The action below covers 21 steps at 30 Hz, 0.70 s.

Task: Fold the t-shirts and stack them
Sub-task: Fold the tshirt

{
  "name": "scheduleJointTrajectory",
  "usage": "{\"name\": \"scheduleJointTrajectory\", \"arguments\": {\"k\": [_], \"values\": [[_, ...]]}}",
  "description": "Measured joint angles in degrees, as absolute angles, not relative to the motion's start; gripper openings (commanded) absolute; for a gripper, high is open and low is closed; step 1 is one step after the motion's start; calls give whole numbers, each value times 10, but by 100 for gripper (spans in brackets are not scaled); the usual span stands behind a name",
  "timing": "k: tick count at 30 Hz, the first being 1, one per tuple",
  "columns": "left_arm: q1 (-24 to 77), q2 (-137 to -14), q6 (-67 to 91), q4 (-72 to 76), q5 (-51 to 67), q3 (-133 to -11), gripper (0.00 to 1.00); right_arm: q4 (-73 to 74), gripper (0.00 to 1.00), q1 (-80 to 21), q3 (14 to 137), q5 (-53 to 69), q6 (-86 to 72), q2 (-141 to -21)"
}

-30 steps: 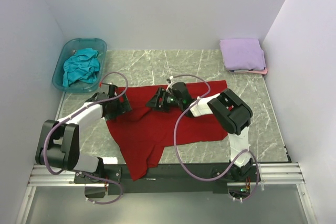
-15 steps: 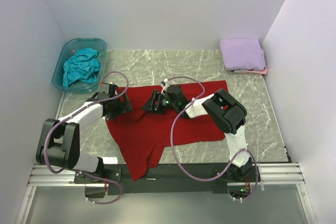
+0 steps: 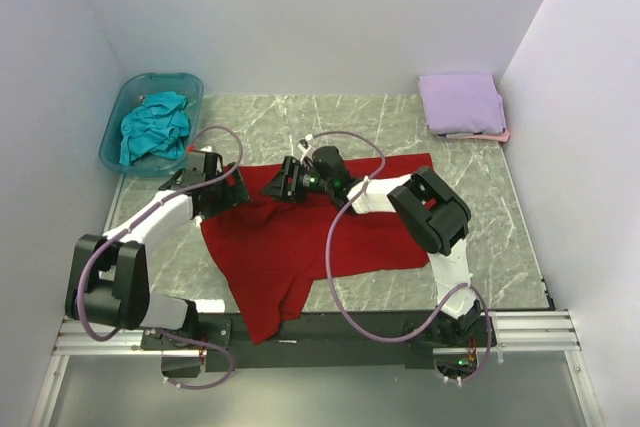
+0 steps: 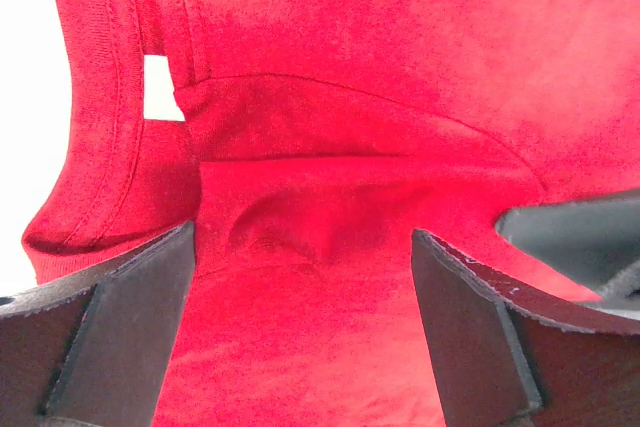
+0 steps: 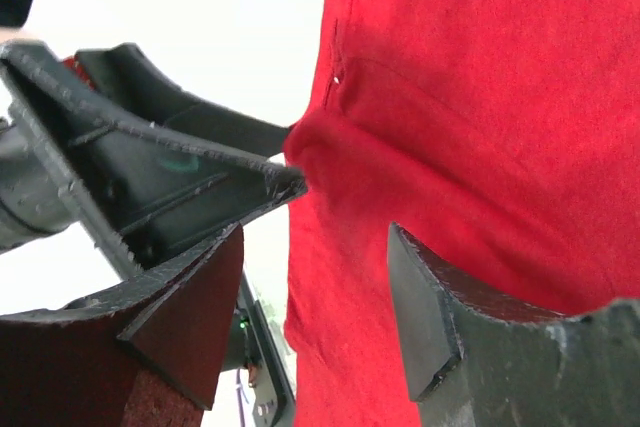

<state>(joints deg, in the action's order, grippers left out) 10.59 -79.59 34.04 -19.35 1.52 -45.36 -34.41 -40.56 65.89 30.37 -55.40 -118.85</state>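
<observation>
deep red t-shirt (image 3: 300,247) is spread mid-table, one end draped over the 6 o'clock edge. left gripper (image 4: 303,239) and right gripper (image 5: 315,237) are both at its 11 o'clock edge, fingers wide, bunched cloth below them, unclamped.

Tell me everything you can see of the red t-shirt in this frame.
The red t-shirt is deep red soft knit cloth with stitched hems. It lies unfolded and wrinkled on the marble table. One corner hangs over the near edge onto the black rail. At its far edge the left claw and right claw hover just above it, jaws open, with cloth lying below their fingers. The wrist views show a raised fold there. Nothing rests on it.
</observation>
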Motion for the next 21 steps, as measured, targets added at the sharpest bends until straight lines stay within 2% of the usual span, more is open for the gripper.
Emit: {"name": "scheduleJointTrajectory", "arguments": {"k": [5,8,11,15,21], "values": [[106,-778,341,-197,11,-454,94,-292,65,-399,708,300,-538,-1188],[106,-778,341,-200,10,-453,93,-281,57,-389,728,298,-533,-1189],[106,-777,341,-203,10,-451,92,-271,54,-379,728,295,-526,-1189],[106,-775,341,-205,7,-444,92,-243,50,-372,694,286,-505,-1173],[106,-795,339,-204,-9,-443,86,-226,39,-374,614,290,-483,-1120]]}}
